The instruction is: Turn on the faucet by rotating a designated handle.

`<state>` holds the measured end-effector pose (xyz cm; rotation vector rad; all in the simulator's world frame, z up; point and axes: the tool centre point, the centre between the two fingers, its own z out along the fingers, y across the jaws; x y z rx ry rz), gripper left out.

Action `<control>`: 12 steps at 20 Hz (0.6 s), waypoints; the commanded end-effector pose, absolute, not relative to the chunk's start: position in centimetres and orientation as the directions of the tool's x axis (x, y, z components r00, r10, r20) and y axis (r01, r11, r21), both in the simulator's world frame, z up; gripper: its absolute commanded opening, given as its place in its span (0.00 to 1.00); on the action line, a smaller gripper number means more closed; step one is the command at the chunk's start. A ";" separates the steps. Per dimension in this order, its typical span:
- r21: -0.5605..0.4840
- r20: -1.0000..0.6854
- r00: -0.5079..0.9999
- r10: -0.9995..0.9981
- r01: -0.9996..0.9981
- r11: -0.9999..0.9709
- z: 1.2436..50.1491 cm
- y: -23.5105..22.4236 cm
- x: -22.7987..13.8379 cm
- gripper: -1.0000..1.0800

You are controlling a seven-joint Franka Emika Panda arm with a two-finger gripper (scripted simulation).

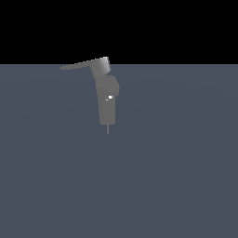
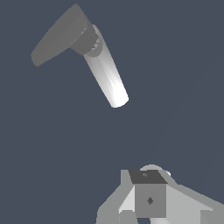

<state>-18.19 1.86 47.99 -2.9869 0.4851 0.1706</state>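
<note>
The faucet (image 1: pixel 107 100) stands upright on the flat grey-blue floor (image 1: pixel 176 176), slightly toward 11 o'clock from the middle of the exterior view. It is a matte grey stack of blocky segments with a tiny white glint on its middle and a thin pin at its lower end. From its angled top block the handle (image 1: pixel 79 65) projects toward 9 o'clock, a thin flat tapering grey bar whose tip ends well out from the body, just at the line where the floor meets the black background. No arm shows in the exterior view. In the wrist view the faucet (image 2: pixel 105 72) appears as a pale rounded body with the handle (image 2: pixel 57 37) as a dark flat blade angled off one end. The gripper (image 2: pixel 148 199) shows there only as grey blocky parts, well apart from the faucet and touching nothing; I cannot tell whether its jaws are parted or together.
</note>
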 end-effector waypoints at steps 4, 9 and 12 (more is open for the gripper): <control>-0.097 -0.183 0.885 -0.429 -0.450 -0.888 47.1 2.9 -14.1 0.00; -0.079 -0.226 0.814 -0.535 -0.562 -0.823 45.7 4.0 -10.4 0.00; -0.060 -0.246 0.764 -0.596 -0.626 -0.778 44.7 4.8 -8.2 0.00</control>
